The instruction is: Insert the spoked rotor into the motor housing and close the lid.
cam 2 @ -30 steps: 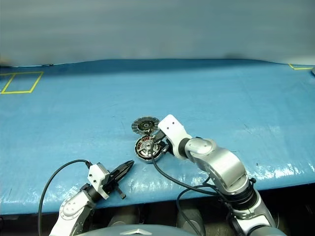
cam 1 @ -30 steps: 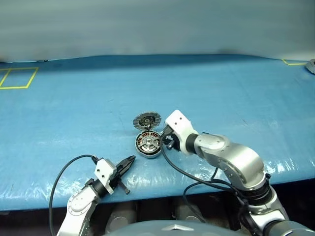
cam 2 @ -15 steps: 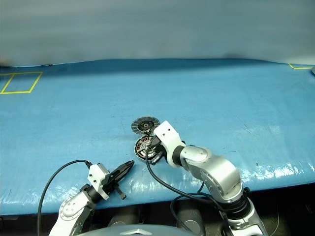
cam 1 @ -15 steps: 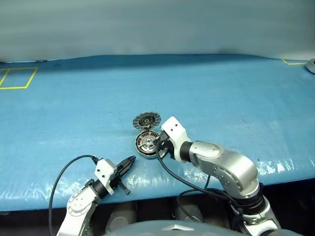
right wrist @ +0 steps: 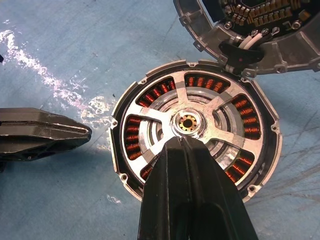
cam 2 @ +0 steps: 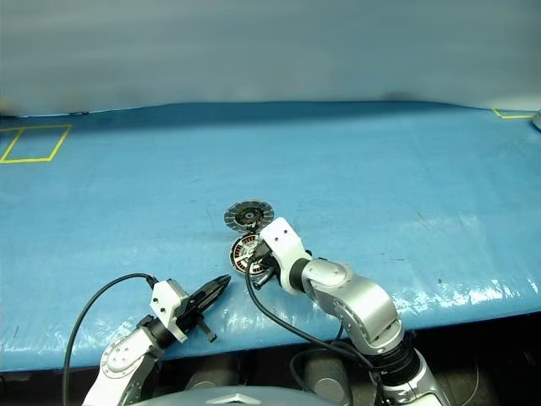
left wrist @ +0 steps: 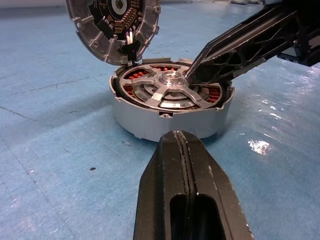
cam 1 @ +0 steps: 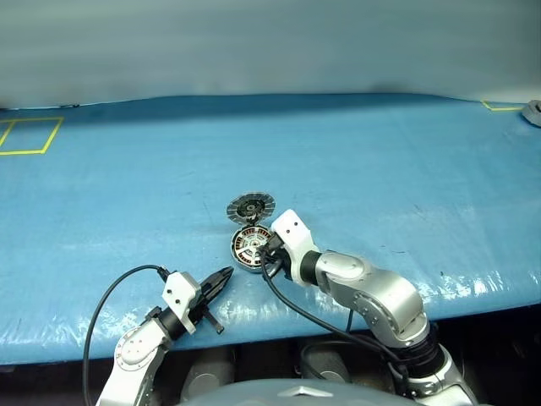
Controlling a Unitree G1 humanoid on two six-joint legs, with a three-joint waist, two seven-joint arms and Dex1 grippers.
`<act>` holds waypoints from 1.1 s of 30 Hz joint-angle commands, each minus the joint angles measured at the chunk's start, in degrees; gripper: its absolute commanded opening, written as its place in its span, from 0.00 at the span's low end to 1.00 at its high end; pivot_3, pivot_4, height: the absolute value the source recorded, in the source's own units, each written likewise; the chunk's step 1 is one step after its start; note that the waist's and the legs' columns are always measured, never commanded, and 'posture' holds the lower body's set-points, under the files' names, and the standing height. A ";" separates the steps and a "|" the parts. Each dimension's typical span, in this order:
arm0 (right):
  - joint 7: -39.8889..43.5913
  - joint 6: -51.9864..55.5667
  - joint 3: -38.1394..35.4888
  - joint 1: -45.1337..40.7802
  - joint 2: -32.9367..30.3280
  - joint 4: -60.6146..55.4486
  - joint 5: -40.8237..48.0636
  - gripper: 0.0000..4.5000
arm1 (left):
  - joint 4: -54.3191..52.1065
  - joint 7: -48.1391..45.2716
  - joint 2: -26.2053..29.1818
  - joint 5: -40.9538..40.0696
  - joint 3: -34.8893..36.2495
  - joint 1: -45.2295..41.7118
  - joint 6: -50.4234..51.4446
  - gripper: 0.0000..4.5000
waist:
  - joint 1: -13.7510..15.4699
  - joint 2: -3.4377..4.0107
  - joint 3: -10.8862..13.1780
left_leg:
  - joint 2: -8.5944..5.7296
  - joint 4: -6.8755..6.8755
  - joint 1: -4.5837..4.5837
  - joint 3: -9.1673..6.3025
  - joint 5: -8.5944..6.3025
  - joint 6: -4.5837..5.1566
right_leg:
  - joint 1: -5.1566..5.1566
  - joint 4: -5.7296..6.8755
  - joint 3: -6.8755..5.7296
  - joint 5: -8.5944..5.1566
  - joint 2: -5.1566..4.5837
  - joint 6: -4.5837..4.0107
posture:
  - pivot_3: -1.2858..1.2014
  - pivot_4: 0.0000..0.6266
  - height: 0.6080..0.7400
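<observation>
Wrist views: the spoked rotor is seen seated in the motor housing, copper windings visible betw. spokes; the lid is seen raised, hinged open at the housing's far edge. Head views give only small discs near the front edge of the blue table. Counted: 1 rotor, 1 housing, 1 lid, 2 grippers. Right gripper: fingers pressed together, tips at the rotor hub, nothing gripped. Left gripper: fingers together, empty, near the table's front edge, apart from the housing. Wide bare surface is left behind and to both sides.
</observation>
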 commanded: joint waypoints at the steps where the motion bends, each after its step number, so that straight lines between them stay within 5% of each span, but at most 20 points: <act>1: -0.19 0.75 -0.95 -0.53 -0.20 -1.51 0.05 0.01 | -2.17 -0.13 0.24 -0.18 -0.32 -0.01 -0.14 0.00 | 0.00 0.00 0.00 | 0.00 0.00 0.00 0.00 0.00 0.00 | 0.00 0.00 0.00 0.00 0.00 0.00 | 0.52 0.24 1.00; 7: 3.80 5.32 -6.26 -7.05 -10.24 -5.59 1.03 0.01 | -1.70 0.07 -0.03 -0.07 -0.37 -0.35 -0.30 0.00 | 0.24 0.01 0.06 | -0.05 0.07 -0.05 0.01 0.00 0.01 | 0.01 -0.03 0.01 0.03 -0.04 0.05 | 0.52 0.24 1.00; 13: 4.11 0.89 -1.82 -17.67 -18.06 4.28 -5.67 0.01 | -0.44 -0.65 -0.22 -0.12 -0.74 -1.52 -0.63 0.00 | 0.08 -0.01 0.09 | 0.01 0.00 -0.03 0.05 0.00 0.00 | 0.00 0.01 -0.02 0.02 0.02 0.01 | 0.52 0.24 1.00; 23: 14.01 -27.72 -3.89 -28.00 -8.09 31.75 -7.57 0.01 | 0.82 -1.11 -0.03 0.31 -0.63 -2.78 -1.10 0.00 | -0.21 -0.02 0.16 | -0.02 -0.05 -0.05 0.19 -0.04 0.07 | -0.04 -0.03 0.06 0.33 0.01 -0.02 | 0.52 0.24 1.00; 33: 35.81 -31.92 -1.75 -34.75 -4.06 46.98 -4.54 0.01 | 1.09 -0.80 -0.50 0.46 -0.71 -2.11 -1.71 0.00 | -0.32 0.03 0.19 | -0.02 -0.05 -0.01 0.15 -0.04 0.06 | -0.02 0.01 0.07 0.36 0.02 -0.08 | 0.52 0.24 1.00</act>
